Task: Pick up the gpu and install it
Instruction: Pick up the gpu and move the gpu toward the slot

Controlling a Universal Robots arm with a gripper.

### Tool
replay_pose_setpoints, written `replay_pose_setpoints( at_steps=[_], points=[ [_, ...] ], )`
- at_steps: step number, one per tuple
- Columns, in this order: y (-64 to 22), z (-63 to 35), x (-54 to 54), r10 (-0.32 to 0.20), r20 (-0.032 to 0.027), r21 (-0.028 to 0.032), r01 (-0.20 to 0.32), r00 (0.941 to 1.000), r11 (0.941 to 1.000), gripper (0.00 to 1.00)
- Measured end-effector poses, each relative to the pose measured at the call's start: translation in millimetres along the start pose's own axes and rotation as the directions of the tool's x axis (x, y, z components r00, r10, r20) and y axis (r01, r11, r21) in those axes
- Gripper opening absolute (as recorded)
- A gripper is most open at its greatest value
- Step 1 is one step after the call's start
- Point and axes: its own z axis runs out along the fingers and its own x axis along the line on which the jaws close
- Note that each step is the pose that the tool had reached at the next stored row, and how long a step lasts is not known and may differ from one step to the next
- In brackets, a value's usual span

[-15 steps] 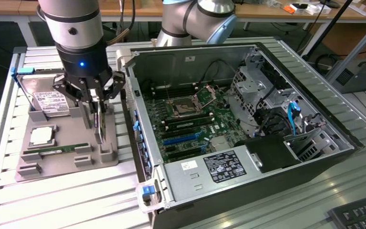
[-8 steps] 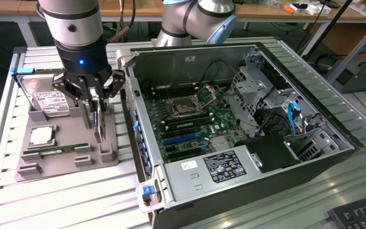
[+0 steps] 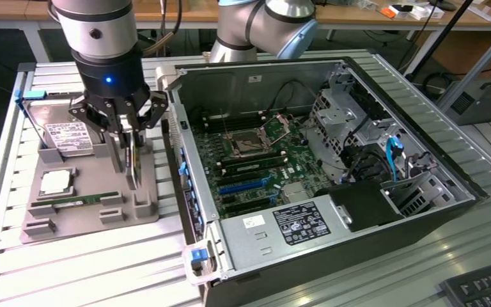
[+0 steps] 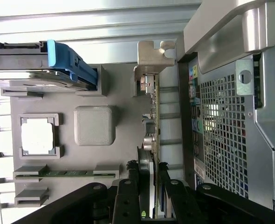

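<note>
Tray [image 3: 79,224] holds drive [image 3: 64,135], CPU [image 3: 56,182], memory stick [image 3: 79,201] and gpu [image 4: 152,107]. Gpu stands on edge along tray's side nearest open case [image 3: 228,83]. Gripper [image 4: 148,169] is partly closed, pinching gpu from above. Gpu's long axis runs along case wall, bracket toward tray's drive end.
</note>
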Motion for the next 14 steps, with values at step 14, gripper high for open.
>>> replay_pose_setpoints(
  at_steps=[14],
  points=[
    [0.1,-9.7,-0.2,0.0,0.0,-0.0012,0.0,1.0,1.0,0.27]
  ],
)
